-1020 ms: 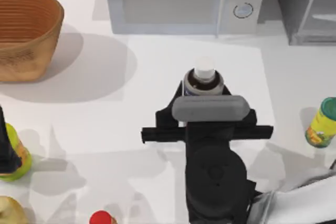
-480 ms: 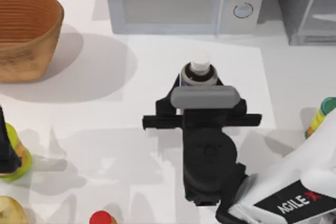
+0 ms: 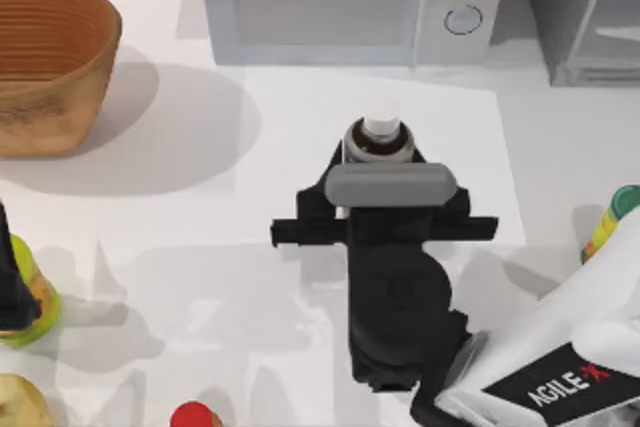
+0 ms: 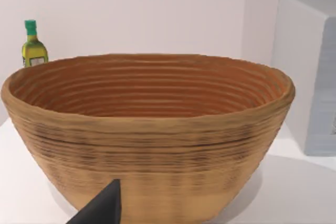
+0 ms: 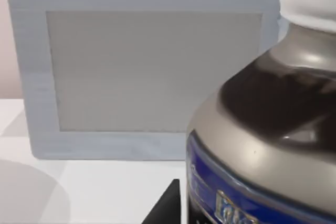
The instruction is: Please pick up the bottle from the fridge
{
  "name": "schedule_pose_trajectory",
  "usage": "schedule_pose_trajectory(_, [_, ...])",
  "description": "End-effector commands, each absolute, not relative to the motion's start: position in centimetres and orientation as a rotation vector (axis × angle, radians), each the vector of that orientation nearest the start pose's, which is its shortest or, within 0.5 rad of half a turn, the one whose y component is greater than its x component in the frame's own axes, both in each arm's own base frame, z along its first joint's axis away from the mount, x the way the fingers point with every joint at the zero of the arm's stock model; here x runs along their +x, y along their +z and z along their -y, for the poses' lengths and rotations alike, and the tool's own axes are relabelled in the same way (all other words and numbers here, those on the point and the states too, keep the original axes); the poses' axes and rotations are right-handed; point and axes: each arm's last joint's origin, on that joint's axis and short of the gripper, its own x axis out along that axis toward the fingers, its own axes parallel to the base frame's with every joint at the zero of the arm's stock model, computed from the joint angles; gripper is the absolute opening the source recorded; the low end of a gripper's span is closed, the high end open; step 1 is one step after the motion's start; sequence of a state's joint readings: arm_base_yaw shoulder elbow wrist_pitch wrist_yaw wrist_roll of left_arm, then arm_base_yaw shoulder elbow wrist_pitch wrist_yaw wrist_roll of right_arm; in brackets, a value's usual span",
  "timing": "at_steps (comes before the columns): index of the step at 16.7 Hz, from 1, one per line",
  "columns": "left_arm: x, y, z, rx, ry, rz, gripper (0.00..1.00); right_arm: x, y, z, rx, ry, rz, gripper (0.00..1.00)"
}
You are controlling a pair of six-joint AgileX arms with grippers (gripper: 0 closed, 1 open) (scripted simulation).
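The bottle (image 3: 379, 139), dark brown with a white cap, stands upright at the middle of the table, in front of the microwave. My right gripper (image 3: 378, 165) is shut on the bottle's body from the near side, and its wrist hides the lower part. The right wrist view has the bottle (image 5: 262, 129) very close, with a blue label band and one dark fingertip (image 5: 167, 205) beside it. The fridge (image 3: 590, 17) stands at the back right corner, apart from the bottle. My left gripper (image 3: 10, 282) is parked at the table's left edge.
A light grey microwave (image 3: 340, 2) stands at the back. A wicker basket (image 3: 50, 57) sits back left. A yellow-green container (image 3: 610, 227) stands at the right edge, partly behind my right arm. A red cap (image 3: 195, 415) and a yellow-green object (image 3: 38, 302) lie front left.
My right gripper has sunk lower and shifted a little left with the bottle in it, then held still. The left arm has not moved.
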State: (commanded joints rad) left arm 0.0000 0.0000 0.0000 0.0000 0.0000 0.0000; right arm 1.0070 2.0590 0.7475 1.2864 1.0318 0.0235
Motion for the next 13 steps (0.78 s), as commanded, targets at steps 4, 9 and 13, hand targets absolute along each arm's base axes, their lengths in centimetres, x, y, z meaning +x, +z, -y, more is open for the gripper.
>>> schedule_pose_trajectory(4, [10.57, 16.00, 0.12, 0.000, 0.000, 0.000, 1.00, 20.96, 10.90, -28.64, -0.005, -0.002, -0.001, 0.68])
schedule_pose_trajectory(9, [10.57, 16.00, 0.12, 0.000, 0.000, 0.000, 1.00, 20.96, 10.90, -28.64, -0.005, -0.002, -0.001, 1.00])
schedule_pose_trajectory(13, [10.57, 16.00, 0.12, 0.000, 0.000, 0.000, 1.00, 20.96, 10.90, -28.64, -0.005, -0.002, -0.001, 1.00])
